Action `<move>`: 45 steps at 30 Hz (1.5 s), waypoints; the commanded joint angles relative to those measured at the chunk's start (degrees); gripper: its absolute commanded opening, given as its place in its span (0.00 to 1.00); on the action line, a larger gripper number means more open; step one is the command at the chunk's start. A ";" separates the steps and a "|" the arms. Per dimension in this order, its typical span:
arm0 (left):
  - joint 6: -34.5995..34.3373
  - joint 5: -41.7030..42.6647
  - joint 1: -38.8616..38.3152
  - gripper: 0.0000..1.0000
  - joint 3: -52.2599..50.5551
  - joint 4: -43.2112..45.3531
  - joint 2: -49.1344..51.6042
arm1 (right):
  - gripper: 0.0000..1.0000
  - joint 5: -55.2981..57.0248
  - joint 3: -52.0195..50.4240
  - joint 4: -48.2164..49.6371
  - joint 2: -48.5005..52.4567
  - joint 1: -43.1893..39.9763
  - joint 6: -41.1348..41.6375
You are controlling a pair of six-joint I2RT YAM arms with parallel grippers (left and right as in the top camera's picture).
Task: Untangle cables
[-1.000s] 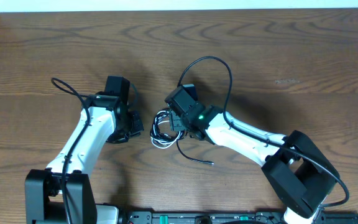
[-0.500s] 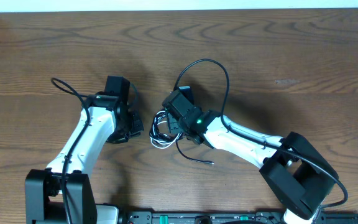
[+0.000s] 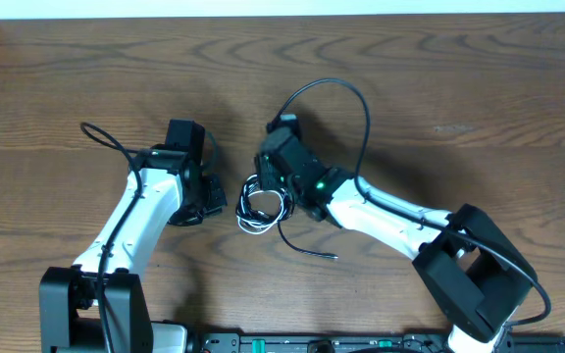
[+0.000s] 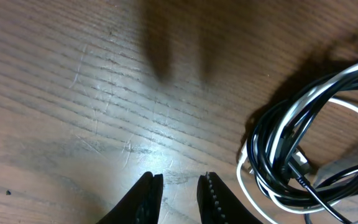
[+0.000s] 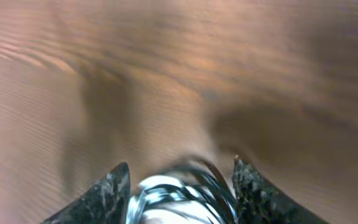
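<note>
Moved since a second ago: right gripper (image 5: 179,165), now slightly higher and further left in the overhead frame, wrist turned, nose down toward the coil. Thick arm wire (image 3: 365,123) re-arched above it. No change at the left gripper (image 4: 179,177), same spot left of centre. No shift in the cables (image 4: 267,162) either, coil a touch rounder at most.

Location of the cables: one tangled coil of black cords plus one white cord, flat on the table (image 3: 459,78), just below centre of the overhead frame, between the two grippers. One black tail (image 3: 312,251) out of the coil toward lower right, loose on the wood.

Right side, wrist view: fingers (image 5: 107,193) about half open, one at lower left, one at lower right of the frame. Coil in the gap between them, bottom centre, across most of the width. Heavy blur, pad contact with the cords not readable. Grasp or no grasp: cannot tell.

Left side, wrist view: fingers (image 4: 148,199) nearly together at bottom centre, narrow slit between, nothing in it, bare wood beyond. Coil in the right half of the frame, near the tips but apart from them.
</note>
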 commanded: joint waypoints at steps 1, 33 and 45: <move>-0.31 -0.13 -0.09 0.26 -0.42 -0.11 0.44 | 0.48 -5.86 -0.17 1.18 0.28 -0.26 0.37; -0.31 -0.13 -0.09 0.26 -0.39 0.04 0.44 | 0.28 -9.33 0.09 3.56 9.31 4.85 5.60; -0.33 -0.13 -0.09 0.26 -0.42 0.07 0.44 | 0.29 -7.56 0.11 2.25 6.14 4.96 4.92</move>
